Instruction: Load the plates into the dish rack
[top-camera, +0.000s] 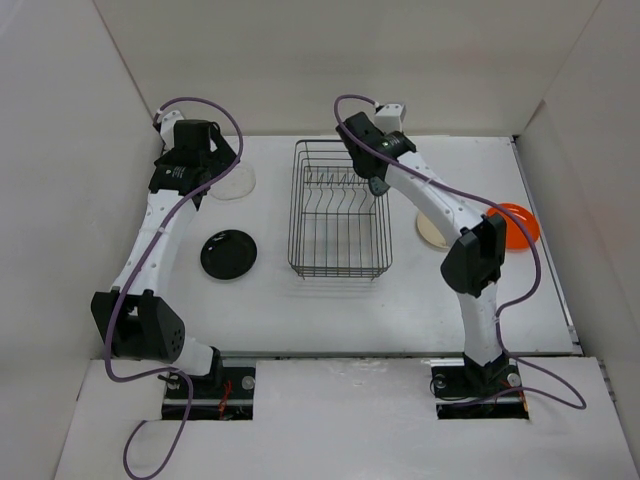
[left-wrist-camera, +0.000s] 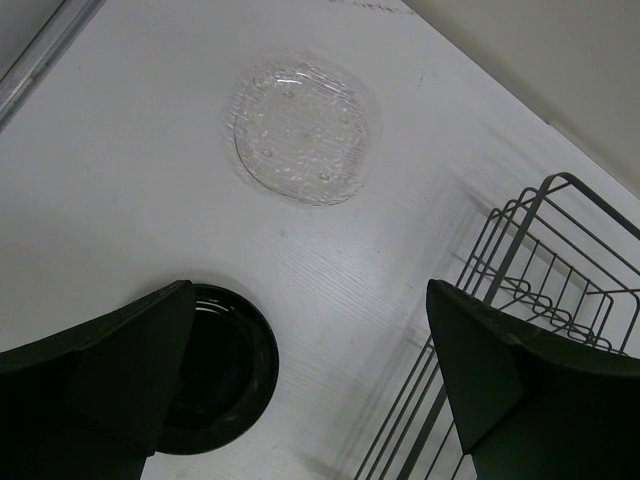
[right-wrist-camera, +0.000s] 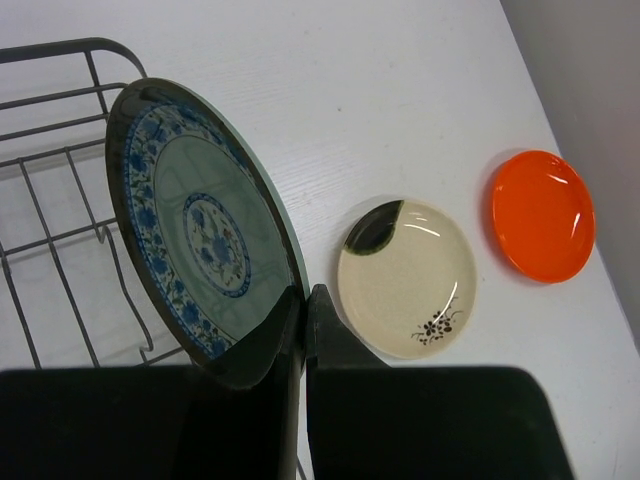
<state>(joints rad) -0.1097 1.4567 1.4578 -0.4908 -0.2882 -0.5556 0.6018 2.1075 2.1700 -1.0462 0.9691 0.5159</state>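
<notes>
My right gripper (right-wrist-camera: 305, 297) is shut on the rim of the dark teal patterned plate (right-wrist-camera: 195, 225), holding it on edge over the right end of the black wire dish rack (right-wrist-camera: 55, 190). In the top view that gripper (top-camera: 372, 172) is at the far right corner of the rack (top-camera: 340, 262). The cream plate (right-wrist-camera: 405, 280) and the orange plate (right-wrist-camera: 543, 215) lie flat to the rack's right. My left gripper (left-wrist-camera: 310, 300) is open and empty, up over the table at the back left, beside the clear glass plate (left-wrist-camera: 305, 128). The rack holds no plates.
White walls enclose the table on the left, back and right. The rack's corner (left-wrist-camera: 540, 270) lies to the right of my left gripper. In the top view the orange plate (top-camera: 518, 225) sits close to the right wall, and the glass plate (top-camera: 235, 183) near the back left.
</notes>
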